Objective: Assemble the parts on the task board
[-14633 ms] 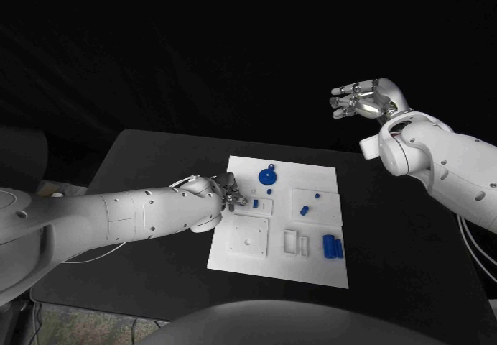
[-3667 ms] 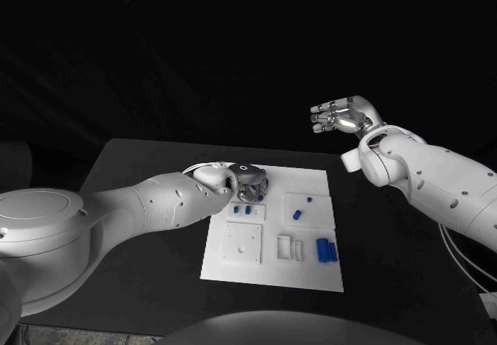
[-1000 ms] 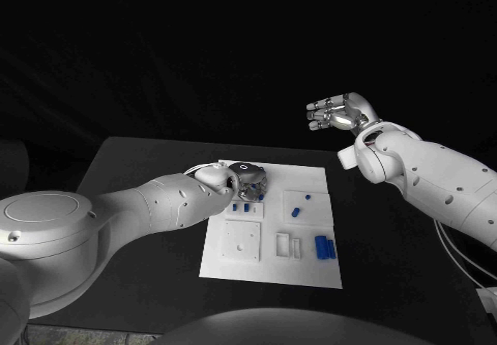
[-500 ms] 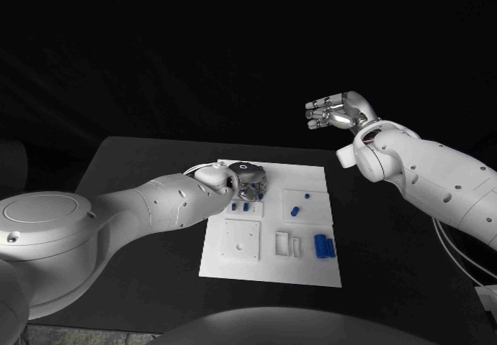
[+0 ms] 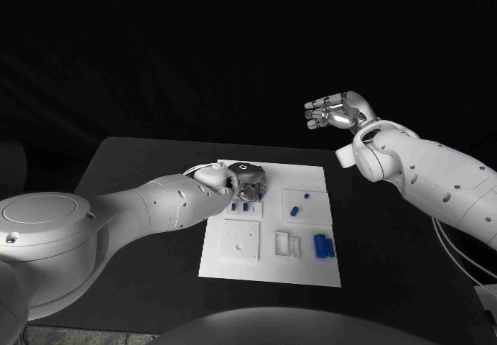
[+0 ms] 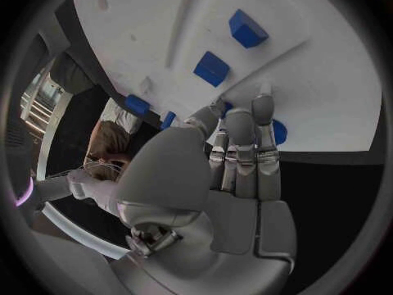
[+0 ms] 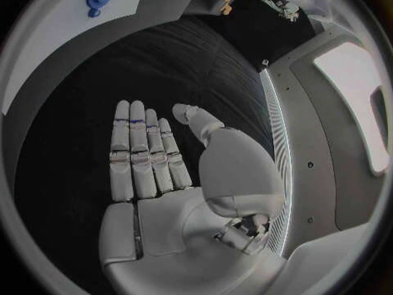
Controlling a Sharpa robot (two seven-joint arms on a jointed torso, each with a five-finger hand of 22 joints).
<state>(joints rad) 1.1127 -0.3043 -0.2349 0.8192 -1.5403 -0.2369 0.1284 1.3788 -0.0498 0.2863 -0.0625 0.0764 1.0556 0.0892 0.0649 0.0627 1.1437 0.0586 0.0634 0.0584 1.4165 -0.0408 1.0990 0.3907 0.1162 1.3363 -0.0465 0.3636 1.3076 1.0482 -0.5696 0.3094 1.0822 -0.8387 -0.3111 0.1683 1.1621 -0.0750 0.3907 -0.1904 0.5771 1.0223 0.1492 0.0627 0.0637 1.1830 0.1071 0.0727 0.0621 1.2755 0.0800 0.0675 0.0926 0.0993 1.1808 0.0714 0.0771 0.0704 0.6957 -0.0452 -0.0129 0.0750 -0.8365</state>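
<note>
One round blue part [image 6: 277, 132] lies on the task board [image 5: 312, 269] under the left hand's [image 5: 246, 181] fingertips [image 6: 262, 105], which touch it; whether they grip it I cannot tell. Seating it looks in hand; next comes pressing. Right hand [image 5: 337, 111] hangs raised, empty, fingers straight.

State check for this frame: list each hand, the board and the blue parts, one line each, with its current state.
left hand: low over the task board's far end, fingertips on a round blue part; grip unclear.
right hand: raised off the table, fingers together, holding nothing.
task board: flat on the black table.
two small blue parts: side by side in their plate.
long blue parts: lying at the board's right edge.
</note>
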